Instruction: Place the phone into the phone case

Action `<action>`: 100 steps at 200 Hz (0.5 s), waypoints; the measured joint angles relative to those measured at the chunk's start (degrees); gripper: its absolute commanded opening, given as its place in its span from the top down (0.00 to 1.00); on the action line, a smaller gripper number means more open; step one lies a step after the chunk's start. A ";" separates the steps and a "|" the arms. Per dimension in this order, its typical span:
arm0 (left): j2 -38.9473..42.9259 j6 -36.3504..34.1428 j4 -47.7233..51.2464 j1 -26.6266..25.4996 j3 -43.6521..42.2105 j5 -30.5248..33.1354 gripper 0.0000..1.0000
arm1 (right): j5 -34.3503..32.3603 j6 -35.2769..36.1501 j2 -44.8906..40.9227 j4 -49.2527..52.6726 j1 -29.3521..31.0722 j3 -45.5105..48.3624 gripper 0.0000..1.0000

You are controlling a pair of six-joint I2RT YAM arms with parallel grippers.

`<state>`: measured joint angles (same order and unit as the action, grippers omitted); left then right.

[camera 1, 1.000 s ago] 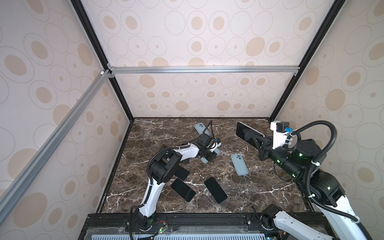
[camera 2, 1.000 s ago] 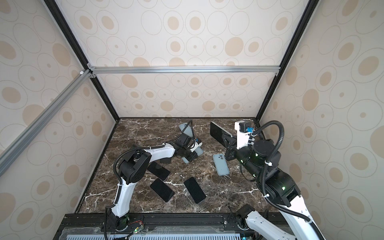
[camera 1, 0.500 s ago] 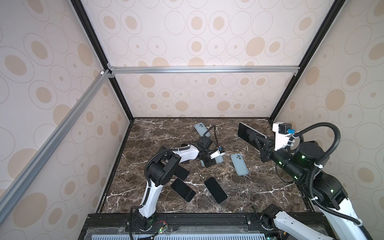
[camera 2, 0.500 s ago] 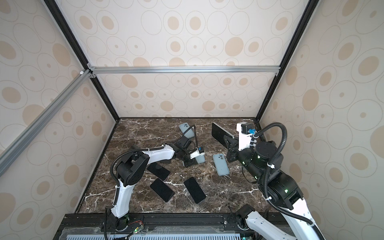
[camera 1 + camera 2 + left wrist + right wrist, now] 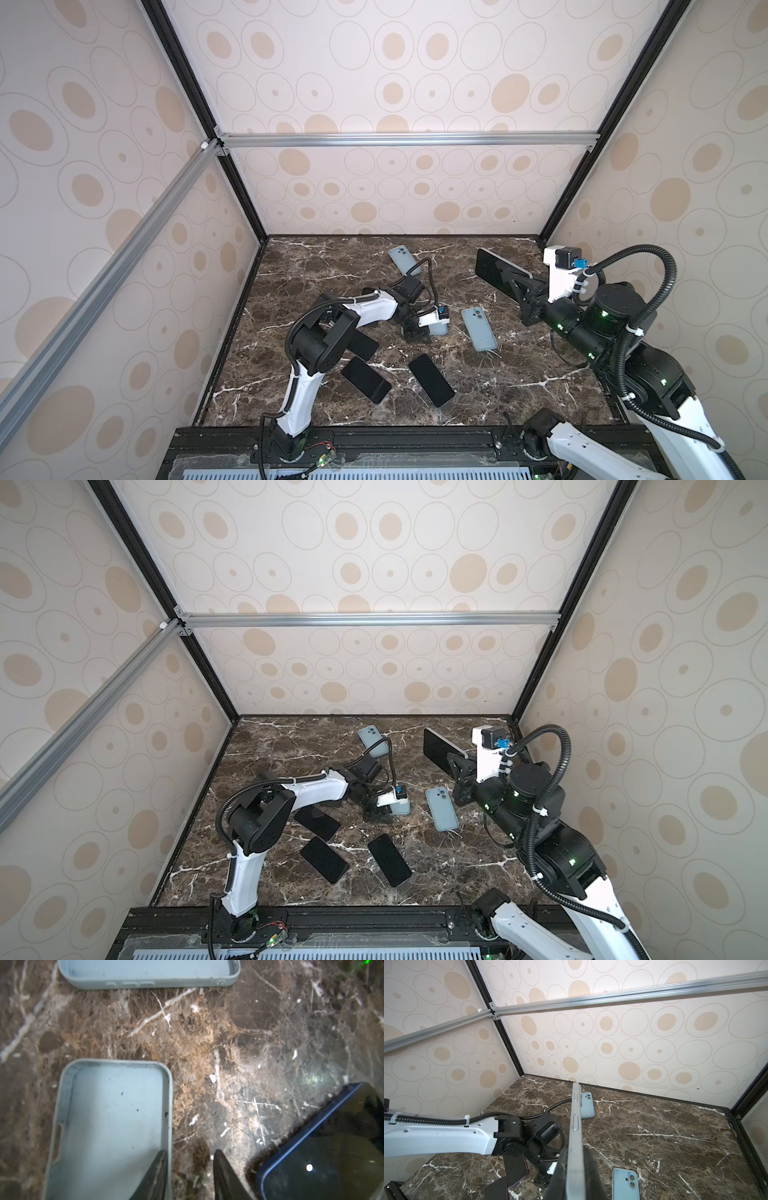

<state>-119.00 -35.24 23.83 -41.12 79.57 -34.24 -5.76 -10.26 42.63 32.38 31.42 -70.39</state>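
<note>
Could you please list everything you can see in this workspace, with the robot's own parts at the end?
Phone cases: three, light blue; back case near the rear wall, centre case at the left gripper, right-hand case beside it.
Loose phones: four, black, front and middle of table; centre phone, left phone, tucked phone partly under the left arm, another mostly hidden beneath its forearm.
Held phone: one, black screen, silver edge, lifted at right rear.
Table: one, dark brown marble.
Walls: beige, circle pattern, all round.
Left gripper: one, black, open, straddling the centre case's wall.
Right gripper: one, black, shut on the held phone.
</note>
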 measured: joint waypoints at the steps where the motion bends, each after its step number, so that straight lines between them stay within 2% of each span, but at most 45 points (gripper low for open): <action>1: 0.13 0.09 0.00 0.00 -0.13 0.04 0.53 | 0.00 0.02 0.02 0.00 0.00 0.00 1.00; 14: 2.40 1.51 -0.35 0.00 -2.49 0.31 0.50 | 0.00 -0.46 0.63 0.61 0.00 -0.35 1.00; 50: 12.22 8.11 -3.72 0.76 -6.88 0.98 0.49 | -0.07 -1.97 3.32 3.02 0.00 -2.49 1.00; 100: 28.98 24.52 -12.41 2.64 -14.38 2.93 0.50 | -0.17 -4.31 9.35 6.14 0.00 -5.57 1.00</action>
<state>-90.02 -10.72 11.42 -38.48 65.19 -31.31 -5.93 -14.57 51.99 38.52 31.42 -75.96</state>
